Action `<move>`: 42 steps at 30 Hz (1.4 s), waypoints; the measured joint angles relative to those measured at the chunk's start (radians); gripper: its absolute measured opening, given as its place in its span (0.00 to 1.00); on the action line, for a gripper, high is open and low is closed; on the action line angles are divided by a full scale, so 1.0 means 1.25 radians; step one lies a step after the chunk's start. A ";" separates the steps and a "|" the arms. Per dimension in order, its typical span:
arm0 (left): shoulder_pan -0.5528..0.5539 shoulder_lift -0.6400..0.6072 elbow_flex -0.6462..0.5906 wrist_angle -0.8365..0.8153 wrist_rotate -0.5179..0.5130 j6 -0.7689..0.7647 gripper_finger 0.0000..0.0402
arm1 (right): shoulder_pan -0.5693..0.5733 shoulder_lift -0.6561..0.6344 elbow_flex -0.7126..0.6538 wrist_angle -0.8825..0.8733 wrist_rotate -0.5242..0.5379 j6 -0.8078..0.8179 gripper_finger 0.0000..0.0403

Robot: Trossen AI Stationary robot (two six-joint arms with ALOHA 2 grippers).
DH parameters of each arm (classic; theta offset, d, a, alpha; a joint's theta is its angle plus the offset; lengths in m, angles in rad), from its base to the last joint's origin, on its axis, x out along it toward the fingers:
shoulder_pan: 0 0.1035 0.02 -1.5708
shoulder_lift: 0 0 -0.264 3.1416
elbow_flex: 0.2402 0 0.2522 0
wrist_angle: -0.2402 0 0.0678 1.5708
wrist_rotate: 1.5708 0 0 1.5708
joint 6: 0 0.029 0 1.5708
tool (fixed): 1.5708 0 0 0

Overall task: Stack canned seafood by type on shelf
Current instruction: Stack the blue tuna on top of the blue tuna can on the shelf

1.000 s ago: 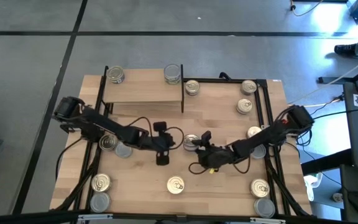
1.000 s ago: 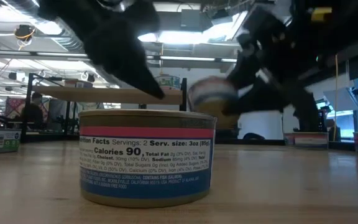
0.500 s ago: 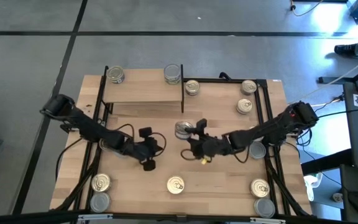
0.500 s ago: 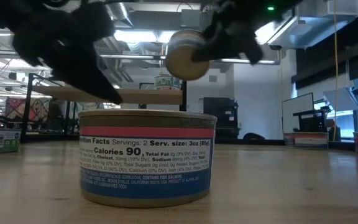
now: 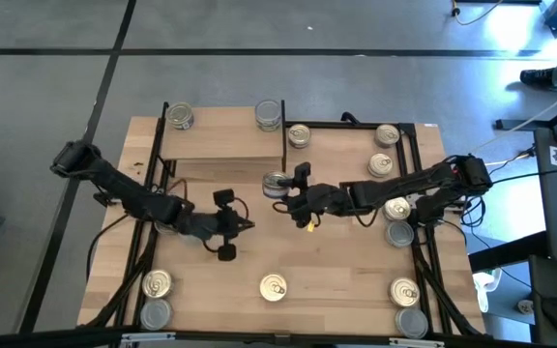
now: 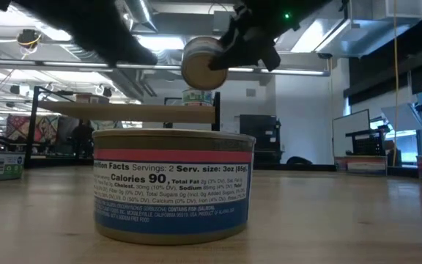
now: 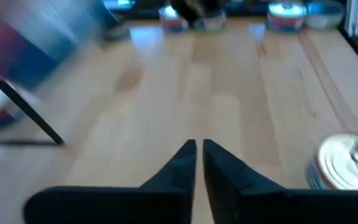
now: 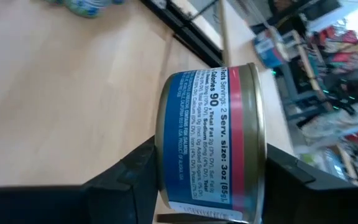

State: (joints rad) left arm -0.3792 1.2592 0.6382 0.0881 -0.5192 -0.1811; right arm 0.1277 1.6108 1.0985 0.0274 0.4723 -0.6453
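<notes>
My right gripper (image 5: 286, 188) is shut on a blue-and-red labelled can (image 5: 276, 184), held in the air just off the shelf's (image 5: 222, 145) right near corner. The low view shows that can (image 6: 200, 64) higher than the shelf plank (image 6: 130, 111). Two cans (image 5: 180, 117) (image 5: 270, 115) stand on their bases at the shelf's far edge. My left gripper (image 5: 248, 224) hovers left of the table's middle, shut, with nothing between its fingers (image 7: 199, 163). My right gripper pinches the can between its two fingers, one finger (image 8: 129, 177) on each flat end; the labelled side wall (image 8: 210, 130) faces the wrist camera. The fingers come nearly level from the table's right. The can is lifted clear and tilted.
Loose cans stand around the table: one near the front middle (image 5: 273, 287), two front left (image 5: 157, 284), two front right (image 5: 404, 292), several along the right side (image 5: 381, 165), one beside the shelf (image 5: 299, 135). Black frame posts (image 5: 284, 155) edge the shelf.
My right gripper has carried the can up and toward the table's far left, from the middle of the table to the shelf's right near corner. My left gripper has drawn back toward the table's left edge, away from the can.
</notes>
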 joint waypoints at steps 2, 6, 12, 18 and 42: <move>0.021 -0.024 0.007 0.002 -0.001 0.061 0.16 | -0.010 0.000 0.000 -0.005 -0.018 -0.001 0.49; 0.062 -0.055 0.033 0.006 -0.009 0.232 0.35 | -0.033 0.000 0.000 -0.006 -0.045 0.006 0.49; 0.130 -0.048 0.052 0.033 -0.022 0.399 0.61 | -0.047 0.000 0.000 -0.003 -0.113 0.070 0.49; 0.168 -0.020 0.053 0.068 -0.022 0.453 0.73 | -0.045 0.000 0.000 0.013 -0.129 0.081 0.49; 0.167 0.022 0.053 0.106 -0.010 0.571 0.47 | -0.045 0.000 0.000 0.071 -0.217 0.091 0.56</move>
State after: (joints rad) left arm -0.1711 1.2863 0.7040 0.2201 -0.5316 0.5330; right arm 0.0711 1.6107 1.0985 0.1158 0.2005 -0.5312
